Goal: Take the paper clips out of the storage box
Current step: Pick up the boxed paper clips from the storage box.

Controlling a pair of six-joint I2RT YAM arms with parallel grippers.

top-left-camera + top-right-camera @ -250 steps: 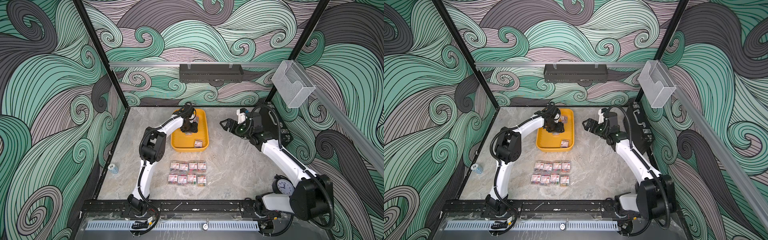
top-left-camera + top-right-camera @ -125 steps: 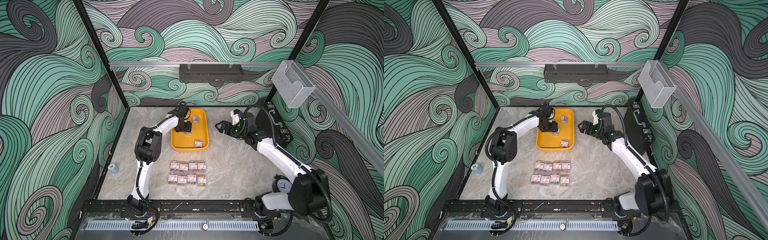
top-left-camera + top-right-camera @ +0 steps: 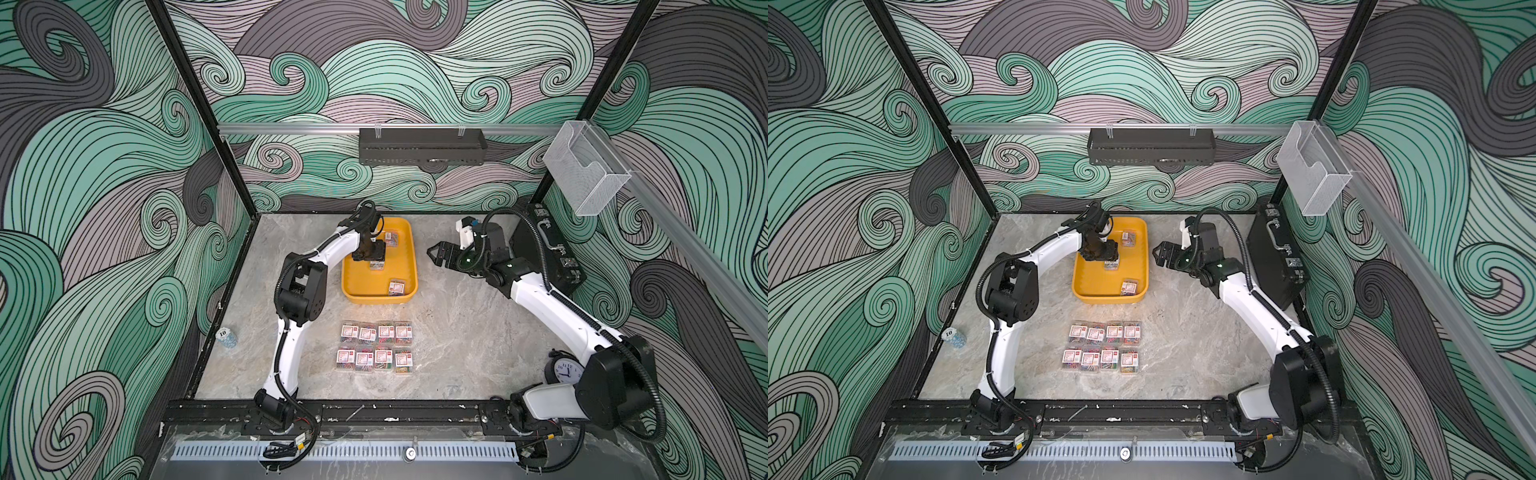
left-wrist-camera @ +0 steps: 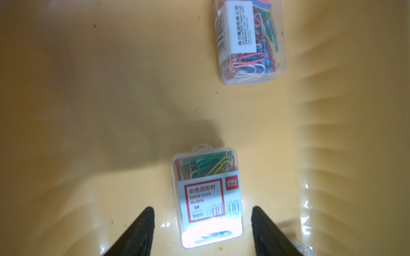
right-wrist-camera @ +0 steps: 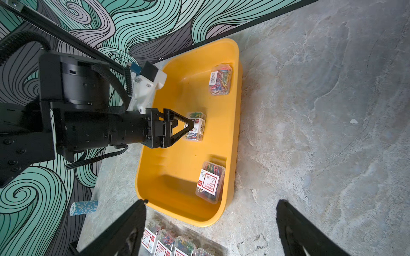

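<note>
Marble table (image 3: 478, 324). Left end effector (image 4: 202, 208) open, straddling paper clips box (image 4: 205, 190) in storage box (image 3: 409, 249), jaws set across its short side, not touching. Right end effector (image 3: 432, 255) wide, empty, farther.

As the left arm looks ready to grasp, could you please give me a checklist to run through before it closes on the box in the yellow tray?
1. left gripper open: ok, its jaws stand on either side of the middle box, with gaps.
2. Middle box lying flat, label up: ok.
3. far box and corner box clear of the jaws: ok, both lie apart.
4. Jaws low enough on the box's sides: cannot tell.
5. right gripper out of the way: ok, open and empty beside the storage box.
</note>
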